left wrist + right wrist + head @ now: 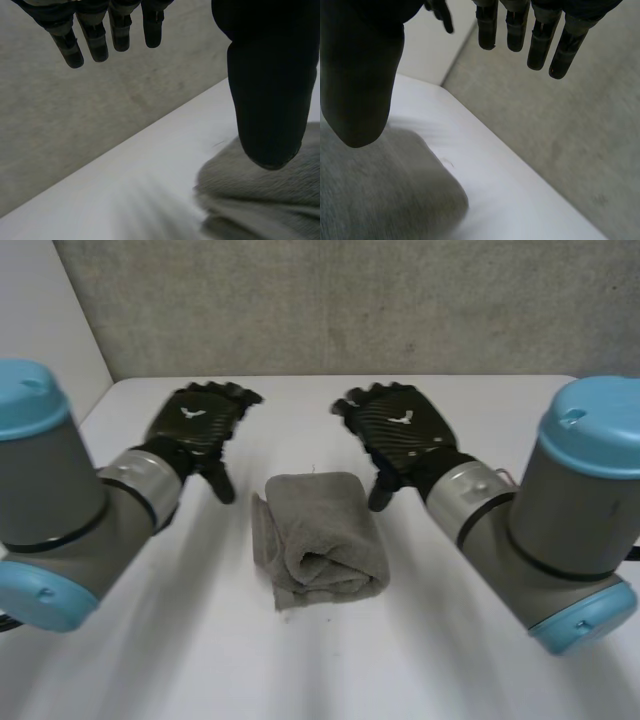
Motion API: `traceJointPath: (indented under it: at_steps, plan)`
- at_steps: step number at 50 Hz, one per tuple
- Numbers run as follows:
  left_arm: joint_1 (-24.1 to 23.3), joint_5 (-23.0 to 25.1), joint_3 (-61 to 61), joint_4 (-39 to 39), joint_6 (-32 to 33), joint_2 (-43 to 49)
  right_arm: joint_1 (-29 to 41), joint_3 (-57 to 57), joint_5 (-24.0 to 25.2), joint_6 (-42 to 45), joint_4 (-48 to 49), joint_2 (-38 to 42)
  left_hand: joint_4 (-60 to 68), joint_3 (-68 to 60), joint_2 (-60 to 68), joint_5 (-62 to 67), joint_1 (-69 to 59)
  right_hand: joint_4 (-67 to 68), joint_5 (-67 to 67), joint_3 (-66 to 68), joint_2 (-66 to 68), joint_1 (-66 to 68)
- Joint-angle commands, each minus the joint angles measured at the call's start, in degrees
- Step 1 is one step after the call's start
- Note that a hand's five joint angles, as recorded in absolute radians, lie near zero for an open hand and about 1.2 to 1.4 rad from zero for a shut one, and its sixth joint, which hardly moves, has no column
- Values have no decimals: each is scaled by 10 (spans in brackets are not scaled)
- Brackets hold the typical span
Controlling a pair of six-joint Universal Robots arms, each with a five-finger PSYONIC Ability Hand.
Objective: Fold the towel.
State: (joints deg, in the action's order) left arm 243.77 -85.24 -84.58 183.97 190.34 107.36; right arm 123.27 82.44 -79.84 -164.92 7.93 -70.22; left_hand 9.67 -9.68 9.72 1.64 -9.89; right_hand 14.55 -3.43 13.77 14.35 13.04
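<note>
Left arm [60,510] and right arm [560,530] flank the folded towel [320,540], left hand [195,425] and right hand [400,430] with fingers released.

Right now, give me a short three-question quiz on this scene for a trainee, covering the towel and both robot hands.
1. True or false: the left robot hand is gripping the towel.
2. Pick one. The towel is: A spread out flat, B folded into a bundle, C held up in the air.
3. Fill in the blank: the fingers of the right robot hand are ____ (open or shut).

Key
1. False: its fingers are straight and hold nothing.
2. B
3. open
</note>
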Motion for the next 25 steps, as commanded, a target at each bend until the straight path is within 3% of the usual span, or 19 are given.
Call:
traceJointPath:
  at_steps: [1, 6, 14, 25]
  plan:
    - [-58, -13, 57, -22, -37, 68, -53, -2, -1, -76, -37, 22, 19, -19, 18, -1, -17, -46, 34, -38, -43, -30]
    - [-108, -65, 126, -82, -86, 140, -51, -32, 1, -92, -65, 76, 19, -19, 18, -1, -17, -46, 34, -38, -43, -30]
    - [-118, -127, 157, -109, -115, 196, -46, -82, 4, -93, -90, 160, 19, -19, 18, -1, -17, -46, 34, -38, -43, -30]
    - [-114, -142, 96, -108, -86, 205, -15, -131, 2, -72, -105, 248, 17, -17, 17, -3, -15, -46, 34, -38, -43, -30]
